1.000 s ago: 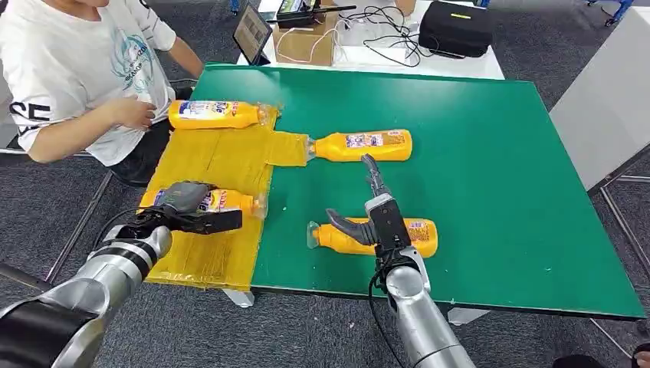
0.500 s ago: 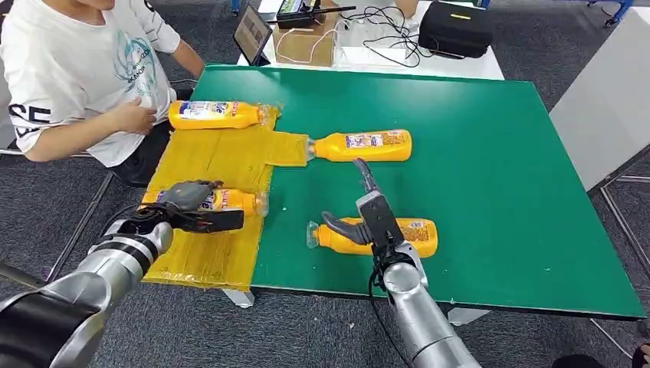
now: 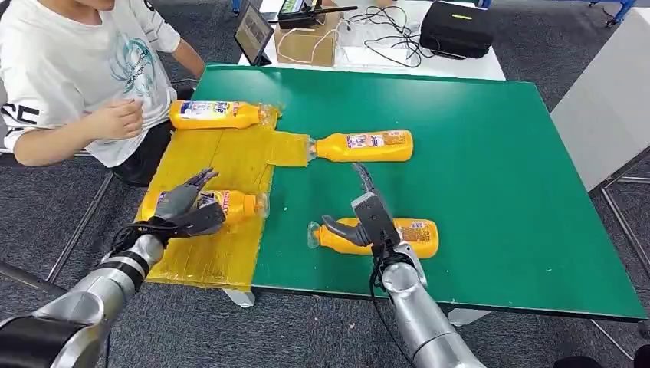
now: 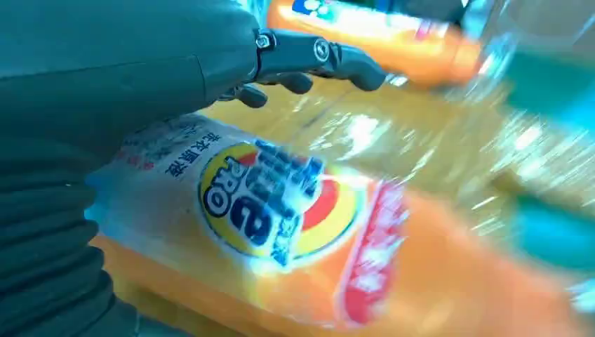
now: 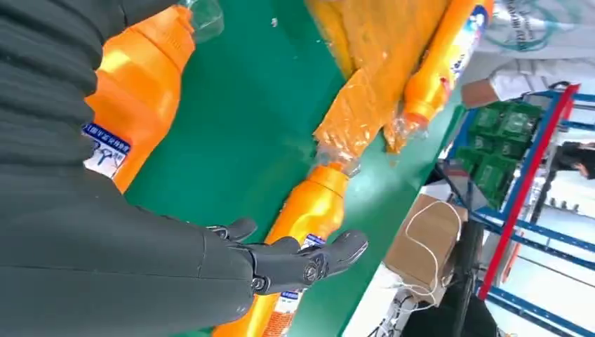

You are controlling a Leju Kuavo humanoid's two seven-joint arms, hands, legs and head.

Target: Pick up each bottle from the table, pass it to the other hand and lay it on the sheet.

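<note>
Four orange bottles lie flat. One bottle (image 3: 234,204) (image 4: 281,217) rests on the yellow sheet (image 3: 222,157), and my left hand (image 3: 184,202) hovers just over its label, open, fingers (image 4: 316,57) spread above it. A second bottle (image 3: 215,114) lies at the sheet's far end. A third (image 3: 364,145) (image 5: 309,210) lies on the green table (image 3: 475,153) with its cap at the sheet's edge. The nearest bottle (image 3: 406,238) (image 5: 137,84) lies near the front edge, and my right hand (image 3: 368,215) (image 5: 295,263) is open just above it, thumb toward its neck.
A person in a white shirt (image 3: 69,69) sits at the table's left corner, one hand (image 3: 119,119) near the far bottle. Behind the table stand a cardboard box (image 3: 306,42), a tablet (image 3: 251,32) and a black bag (image 3: 456,27). A white cabinet (image 3: 605,100) stands to the right.
My left hand has let go of the bottle on the sheet, opened its fingers and drawn back toward me. My right hand shifted slightly left over the nearest bottle. The person's hand stayed off the far bottle.
</note>
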